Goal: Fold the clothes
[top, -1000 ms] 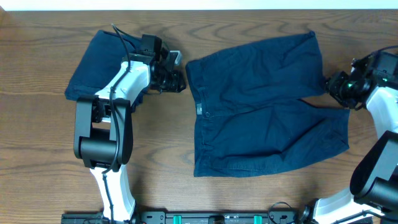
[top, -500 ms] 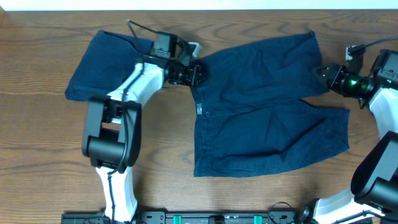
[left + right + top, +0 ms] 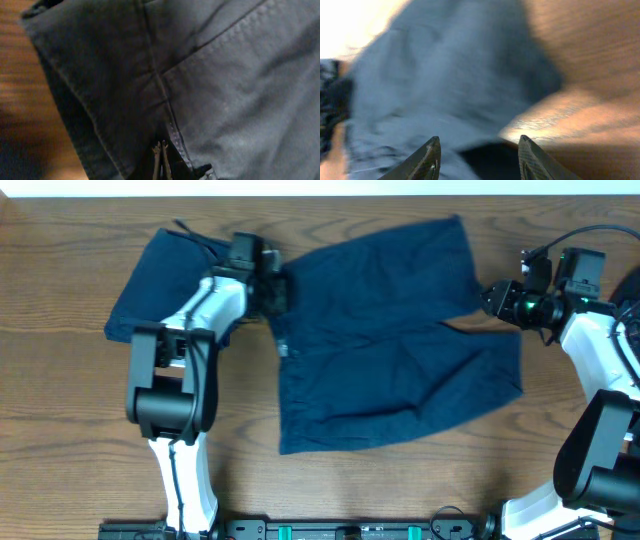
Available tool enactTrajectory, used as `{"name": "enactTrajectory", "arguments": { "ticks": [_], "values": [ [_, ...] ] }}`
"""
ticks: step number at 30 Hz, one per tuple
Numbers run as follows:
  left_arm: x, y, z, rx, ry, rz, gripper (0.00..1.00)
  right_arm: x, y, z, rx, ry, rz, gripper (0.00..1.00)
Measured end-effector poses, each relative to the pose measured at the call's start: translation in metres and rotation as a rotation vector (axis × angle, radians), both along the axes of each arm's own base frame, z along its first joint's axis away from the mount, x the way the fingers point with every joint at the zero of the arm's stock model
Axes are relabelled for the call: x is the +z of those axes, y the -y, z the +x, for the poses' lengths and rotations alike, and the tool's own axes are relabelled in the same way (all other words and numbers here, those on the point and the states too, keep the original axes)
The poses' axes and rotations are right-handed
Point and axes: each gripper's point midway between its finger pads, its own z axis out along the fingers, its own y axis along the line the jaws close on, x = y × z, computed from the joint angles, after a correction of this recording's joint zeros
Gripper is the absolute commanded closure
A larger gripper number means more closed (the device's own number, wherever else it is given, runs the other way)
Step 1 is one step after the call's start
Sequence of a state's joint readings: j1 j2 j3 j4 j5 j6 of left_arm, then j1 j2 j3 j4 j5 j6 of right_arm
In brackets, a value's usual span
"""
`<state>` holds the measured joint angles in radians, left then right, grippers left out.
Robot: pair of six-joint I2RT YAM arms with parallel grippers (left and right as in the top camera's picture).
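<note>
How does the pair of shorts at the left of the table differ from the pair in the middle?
The left shorts are folded into a compact block; the middle shorts lie spread open, both legs showing. The left shorts cover far less table than the middle shorts. The left shorts are ungripped, while the left gripper is shut on the middle shorts' waistband. Both are dark navy fabric on the wooden table.

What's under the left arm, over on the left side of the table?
Folded navy shorts lie on the table beneath the left arm. The arm hides their right edge, so whether they touch the spread shorts cannot be seen.
</note>
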<state>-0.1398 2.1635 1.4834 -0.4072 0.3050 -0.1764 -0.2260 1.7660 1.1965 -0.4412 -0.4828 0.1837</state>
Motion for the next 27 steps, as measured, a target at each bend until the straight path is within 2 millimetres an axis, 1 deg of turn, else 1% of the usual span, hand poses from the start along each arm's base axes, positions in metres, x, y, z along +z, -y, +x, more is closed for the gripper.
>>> {"name": "enactTrajectory", "arguments": {
  "ticks": [2, 4, 8, 11, 13, 14, 17, 20, 22, 23, 26, 27],
  "values": [
    [0.0, -0.018, 0.002, 0.048, -0.006, 0.019, 0.94, -0.004, 0.003, -0.002, -0.02, -0.023, -0.027, 0.49],
    [0.001, -0.027, 0.003, 0.076, -0.007, 0.033, 0.94, -0.011, 0.007, -0.009, -0.043, -0.066, -0.054, 0.48],
    [0.002, -0.03, 0.003, 0.092, -0.006, 0.057, 0.94, -0.026, 0.019, -0.027, -0.091, -0.169, -0.117, 0.48],
    [0.003, -0.032, 0.001, 0.097, -0.01, 0.071, 0.94, -0.034, 0.022, -0.037, -0.105, -0.219, -0.139, 0.43],
    [0.006, -0.034, 0.001, 0.103, -0.006, 0.081, 0.94, -0.044, 0.023, -0.045, -0.109, -0.261, -0.148, 0.39],
    [0.008, -0.034, 0.001, 0.105, -0.002, 0.083, 0.94, -0.05, 0.023, -0.049, -0.109, -0.279, -0.15, 0.39],
    [0.016, -0.035, 0.003, 0.108, 0.017, 0.084, 0.94, -0.069, 0.022, -0.059, -0.094, -0.322, -0.156, 0.42],
    [0.022, -0.036, 0.004, 0.109, 0.027, 0.086, 0.94, -0.09, 0.016, -0.071, -0.052, -0.359, -0.138, 0.46],
    [0.023, -0.036, 0.001, 0.108, 0.017, 0.087, 0.94, -0.095, 0.012, -0.074, -0.031, -0.361, -0.126, 0.5],
    [0.022, -0.036, -0.002, 0.106, 0.004, 0.088, 0.94, -0.094, 0.011, -0.073, -0.026, -0.347, -0.126, 0.52],
    [0.019, -0.031, -0.014, 0.074, -0.04, 0.067, 0.94, -0.096, 0.009, -0.071, -0.014, -0.33, -0.12, 0.53],
    [0.019, -0.028, -0.02, 0.058, -0.064, 0.053, 0.94, -0.095, 0.008, -0.07, -0.011, -0.324, -0.115, 0.53]
  ]
}}
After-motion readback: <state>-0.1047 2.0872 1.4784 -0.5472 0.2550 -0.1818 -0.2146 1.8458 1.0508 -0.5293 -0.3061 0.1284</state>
